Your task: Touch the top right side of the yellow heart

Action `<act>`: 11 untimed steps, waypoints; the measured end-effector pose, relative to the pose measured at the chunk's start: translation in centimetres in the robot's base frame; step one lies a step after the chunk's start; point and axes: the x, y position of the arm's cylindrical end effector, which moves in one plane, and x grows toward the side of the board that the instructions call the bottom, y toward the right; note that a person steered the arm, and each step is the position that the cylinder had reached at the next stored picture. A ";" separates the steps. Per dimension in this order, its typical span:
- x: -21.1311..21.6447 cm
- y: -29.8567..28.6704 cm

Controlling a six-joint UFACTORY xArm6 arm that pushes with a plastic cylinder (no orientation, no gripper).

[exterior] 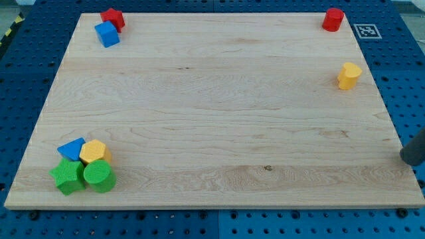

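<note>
The yellow heart (348, 75) lies near the right edge of the wooden board (219, 113), in the upper part. My tip (406, 159) shows as the end of a dark rod coming in at the view's right edge. It sits just off the board's right edge, well below and to the right of the yellow heart, and is not touching any block.
A red block (333, 19) sits at the top right corner. A red star (113, 17) and a blue cube (106, 34) sit at the top left. A blue triangle (71, 149), yellow hexagon (94, 152), green star (67, 177) and green cylinder (99, 176) cluster at the bottom left.
</note>
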 end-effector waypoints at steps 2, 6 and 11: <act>0.0 0.7; -4.9 4.1; -18.9 -4.9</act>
